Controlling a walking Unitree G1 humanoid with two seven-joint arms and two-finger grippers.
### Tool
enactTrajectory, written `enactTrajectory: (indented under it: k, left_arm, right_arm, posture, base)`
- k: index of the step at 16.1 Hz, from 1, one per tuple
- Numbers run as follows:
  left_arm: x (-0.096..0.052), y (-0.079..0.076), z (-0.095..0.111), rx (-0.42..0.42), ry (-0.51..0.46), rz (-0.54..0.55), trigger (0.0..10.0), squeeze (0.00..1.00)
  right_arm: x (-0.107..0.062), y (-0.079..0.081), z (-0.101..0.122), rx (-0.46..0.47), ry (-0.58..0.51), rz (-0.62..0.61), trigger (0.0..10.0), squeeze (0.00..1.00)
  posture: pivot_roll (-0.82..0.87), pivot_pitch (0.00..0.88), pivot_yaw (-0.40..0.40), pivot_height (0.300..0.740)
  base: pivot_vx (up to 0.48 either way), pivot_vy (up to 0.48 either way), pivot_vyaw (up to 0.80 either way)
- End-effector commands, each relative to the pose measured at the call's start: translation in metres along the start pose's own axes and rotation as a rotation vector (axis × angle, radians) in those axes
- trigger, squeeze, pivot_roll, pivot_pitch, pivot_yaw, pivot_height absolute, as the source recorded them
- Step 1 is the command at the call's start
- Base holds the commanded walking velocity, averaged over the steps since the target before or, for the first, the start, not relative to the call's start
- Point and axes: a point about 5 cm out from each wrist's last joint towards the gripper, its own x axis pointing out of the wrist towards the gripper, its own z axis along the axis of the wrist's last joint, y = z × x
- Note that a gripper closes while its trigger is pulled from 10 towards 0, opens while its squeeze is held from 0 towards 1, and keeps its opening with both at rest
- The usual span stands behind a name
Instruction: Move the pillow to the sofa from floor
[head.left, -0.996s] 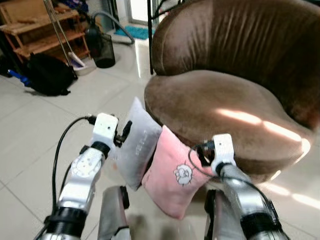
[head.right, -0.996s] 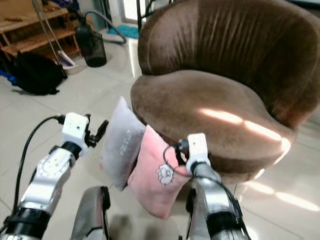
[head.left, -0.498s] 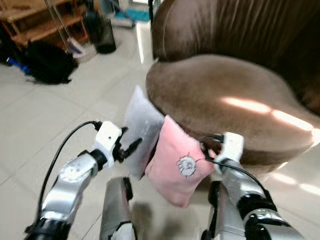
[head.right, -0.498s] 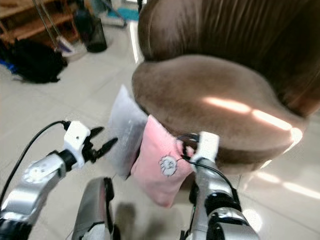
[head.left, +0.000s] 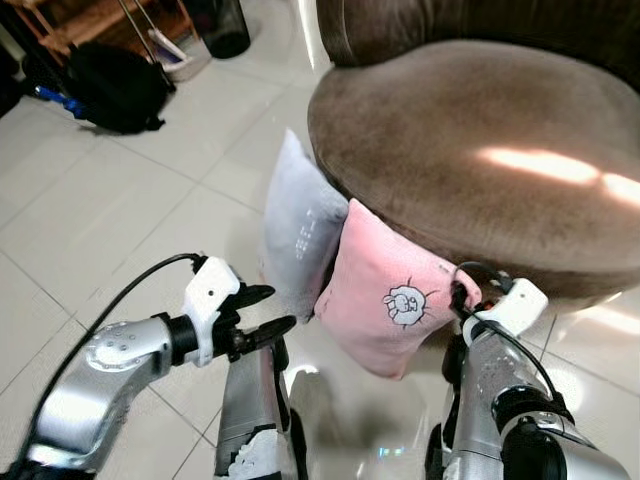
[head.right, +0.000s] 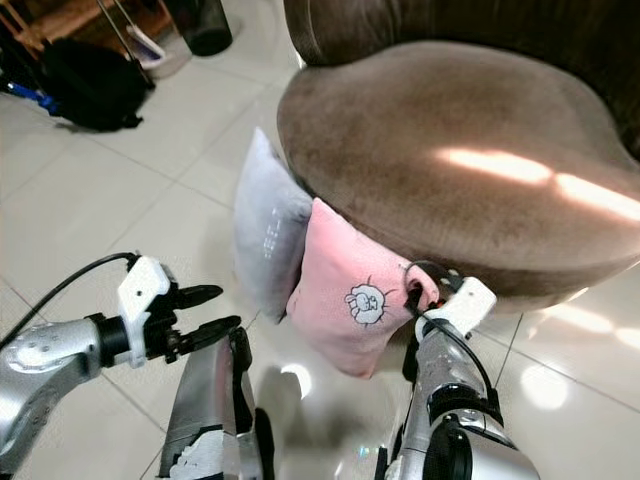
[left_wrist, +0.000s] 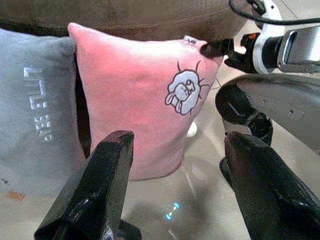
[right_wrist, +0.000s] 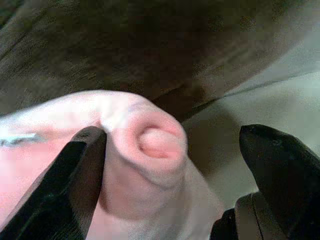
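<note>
Glossy pale floor tiles (head.left: 110, 230) carry two pillows leaning on a brown velvet sofa (head.left: 470, 130): one grey pillow (head.left: 298, 225), one pink pillow (head.left: 385, 300). Left gripper (head.left: 262, 313) hovers nearby, fingers apart. Right gripper (right_wrist: 170, 175) straddles the pink pillow's corner, fingers spread.

Pink pillow (head.left: 385, 295) showing a white sheep drawing outlined in black, grey pillow (head.left: 297, 228) bearing white lettering, brown velvet sofa (head.left: 480, 130), pale glossy floor tiles (head.left: 100, 230), black bag (head.left: 112, 85)
</note>
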Motion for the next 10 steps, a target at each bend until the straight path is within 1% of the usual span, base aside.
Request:
enactTrajectory:
  k: [1, 2, 3, 4, 5, 6, 7, 8, 9, 10]
  left_arm:
    - [-0.009, 0.000, -0.001, -0.013, 0.017, 0.003, 10.0, 0.00]
    - [-0.011, -0.003, 0.000, -0.025, 0.017, -0.003, 10.0, 0.00]
    - [-0.013, -0.006, 0.001, -0.039, 0.012, -0.006, 10.0, 0.00]
    - [-0.013, -0.006, 0.001, -0.042, 0.011, -0.006, 10.0, 0.00]
    - [-0.014, -0.007, 0.002, -0.046, 0.011, -0.004, 10.0, 0.00]
    - [-0.014, -0.007, 0.002, -0.049, 0.012, -0.006, 10.0, 0.00]
    - [-0.014, -0.007, 0.003, -0.049, 0.012, -0.007, 10.0, 0.00]
    - [-0.014, -0.008, 0.003, -0.048, 0.016, -0.013, 10.0, 0.00]
    - [-0.014, -0.009, 0.002, -0.048, 0.023, -0.018, 10.0, 0.00]
    - [-0.014, -0.009, 0.002, -0.050, 0.026, -0.020, 10.0, 0.00]
  right_arm:
    - [-0.002, -0.001, -0.008, 0.077, 0.016, -0.011, 10.0, 1.00]
    - [-0.001, 0.002, -0.009, 0.185, 0.017, 0.005, 10.0, 1.00]
    - [0.000, 0.007, -0.009, 0.341, 0.024, 0.040, 10.0, 0.99]
    - [0.000, 0.009, -0.009, 0.367, 0.030, 0.060, 10.0, 0.83]
    - [0.000, 0.014, -0.011, 0.394, 0.047, 0.102, 10.0, 0.00]
    - [-0.001, 0.021, -0.012, 0.415, 0.058, 0.173, 10.0, 0.00]
    - [-0.001, 0.024, -0.013, 0.415, 0.062, 0.204, 10.0, 0.00]
    - [-0.003, 0.030, -0.017, 0.359, 0.087, 0.257, 10.0, 0.00]
    - [-0.004, 0.032, -0.022, 0.296, 0.115, 0.277, 10.0, 0.00]
    - [-0.004, 0.032, -0.024, 0.275, 0.125, 0.280, 10.0, 0.00]
  posture:
    - [0.24, 0.294, 0.181, 0.502]
    - [0.24, 0.298, 0.180, 0.502]
    - [0.24, 0.299, 0.178, 0.502]
    - [0.24, 0.299, 0.178, 0.502]
    - [0.24, 0.297, 0.175, 0.502]
    - [0.24, 0.296, 0.174, 0.502]
    - [0.24, 0.296, 0.174, 0.502]
    - [0.24, 0.295, 0.178, 0.502]
    - [0.24, 0.294, 0.179, 0.502]
    - [0.24, 0.293, 0.181, 0.502]
  base:
    - [0.000, 0.000, 0.00]
    - [0.000, 0.000, 0.00]
    - [0.000, 0.000, 0.00]
    - [0.000, 0.000, 0.00]
    - [0.000, 0.000, 0.00]
    - [0.000, 0.000, 0.00]
    - [0.000, 0.000, 0.00]
    - [0.000, 0.000, 0.00]
    - [0.000, 0.000, 0.00]
    - [0.000, 0.000, 0.00]
